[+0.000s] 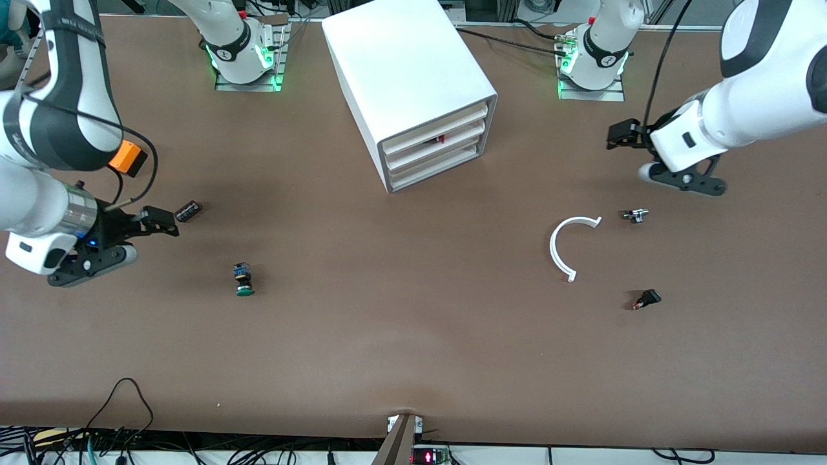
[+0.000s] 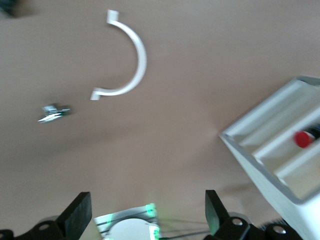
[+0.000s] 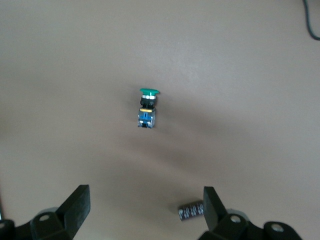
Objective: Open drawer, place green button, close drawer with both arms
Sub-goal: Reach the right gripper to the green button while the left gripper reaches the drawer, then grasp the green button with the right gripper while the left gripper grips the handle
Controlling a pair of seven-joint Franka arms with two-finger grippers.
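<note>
We hold left gripper (image 2: 145, 215) and right gripper (image 3: 145, 210) wide, empty | drawer (image 1: 438, 165) shut | risk: we knock the lying button (image 1: 243, 280), rolling it away.

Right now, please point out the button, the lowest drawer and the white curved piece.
button (image 1: 244, 281), front view, on its black body above the green cap
drawer (image 1: 437, 169), front view, on its front edge
white curved piece (image 1: 555, 245), front view, on the arc's middle
</note>
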